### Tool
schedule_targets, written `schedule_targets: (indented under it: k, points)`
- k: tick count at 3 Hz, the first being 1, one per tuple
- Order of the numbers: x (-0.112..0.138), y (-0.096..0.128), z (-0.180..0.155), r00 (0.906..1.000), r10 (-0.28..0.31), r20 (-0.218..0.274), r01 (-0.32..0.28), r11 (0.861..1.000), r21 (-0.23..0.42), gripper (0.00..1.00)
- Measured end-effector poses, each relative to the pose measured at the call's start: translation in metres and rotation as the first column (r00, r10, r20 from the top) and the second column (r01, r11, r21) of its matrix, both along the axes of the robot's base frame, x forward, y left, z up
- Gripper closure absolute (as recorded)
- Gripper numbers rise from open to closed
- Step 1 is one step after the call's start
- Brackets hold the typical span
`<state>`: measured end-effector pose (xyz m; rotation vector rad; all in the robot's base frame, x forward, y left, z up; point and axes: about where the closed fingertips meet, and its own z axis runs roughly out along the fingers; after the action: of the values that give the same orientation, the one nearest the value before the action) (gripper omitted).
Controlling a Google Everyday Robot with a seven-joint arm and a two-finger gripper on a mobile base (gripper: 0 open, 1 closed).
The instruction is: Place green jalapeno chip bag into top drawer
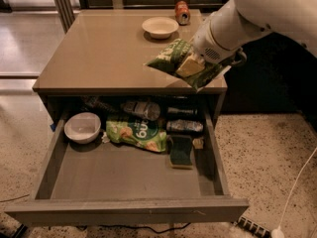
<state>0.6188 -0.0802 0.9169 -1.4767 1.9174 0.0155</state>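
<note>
The end effector (196, 67) (smooth plastic) grips the glossy foil green jalapeno chip bag (169, 59) above the cabinet (109, 53).

You have a cream bowl (159, 27) and a can (182, 12) far on the cabinet top (99, 58); nearer, a white bowl (82, 127) left, a pale green bag (137, 132), and a sponge (181, 151) right.

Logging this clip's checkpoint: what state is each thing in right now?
hand: shut on the green jalapeno chip bag, above the table's front edge.
green jalapeno chip bag: held aloft, tilted.
top drawer: pulled open.
tabletop bowl: upright.
can: standing.
light green bag: lying in drawer.
</note>
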Motion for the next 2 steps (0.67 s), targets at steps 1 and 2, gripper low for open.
schedule_targets:
  k: [1, 2]
  points:
    - [-0.023, 0.002, 0.000, 0.9998, 0.015, 0.010, -0.015, 1.000, 0.010, 1.00]
    - [-0.044, 0.002, -0.010, 0.9998, 0.019, 0.008, -0.019, 1.000, -0.005, 1.00]
